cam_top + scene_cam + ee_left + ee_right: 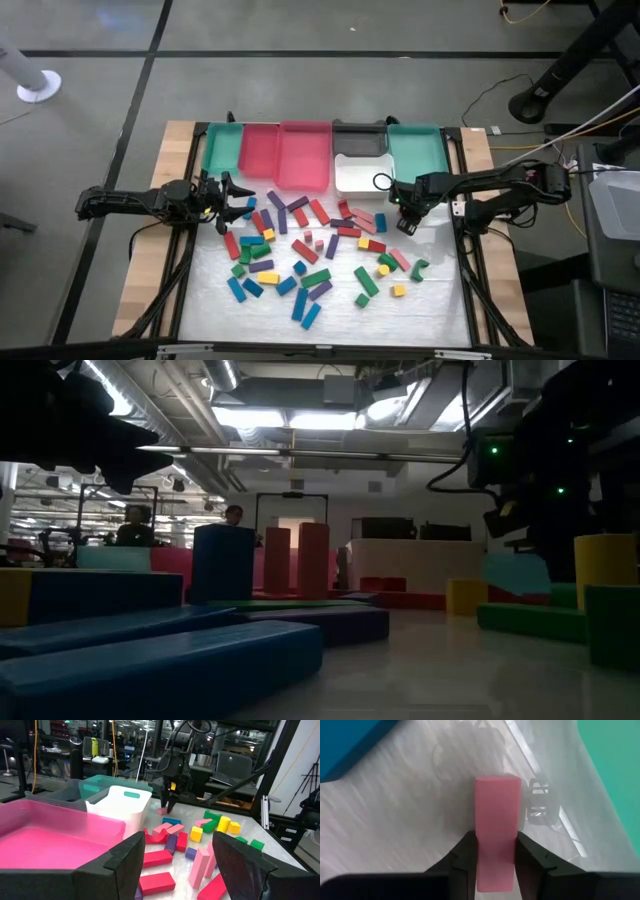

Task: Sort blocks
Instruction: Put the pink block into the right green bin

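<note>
While my right wrist view is centred on a single block, these entries apply:

Right gripper (495, 857): fingers closed against both long sides of a pink block (497, 827), just beside the white tray (357, 176), close above the table.
Reason for grip: I judge that clamping the narrow width keeps the bar aligned for a lift toward the pink tray (284, 155).
Left gripper (177, 865): fingers spread wide, holding nothing, waiting at the pink tray's near corner on my left side.
Blocks (300, 255): scattered loose across the table in front of the trays; sorting has barely begun, by my judgement.
High view: shows both arms and the whole scatter, but not finger contact.
Right wrist view: shows contact, only part of a blue block of the scatter.
Left wrist view: shows my right gripper from across the table, pointing straight down.
Low view: too dark for grip detail.
</note>
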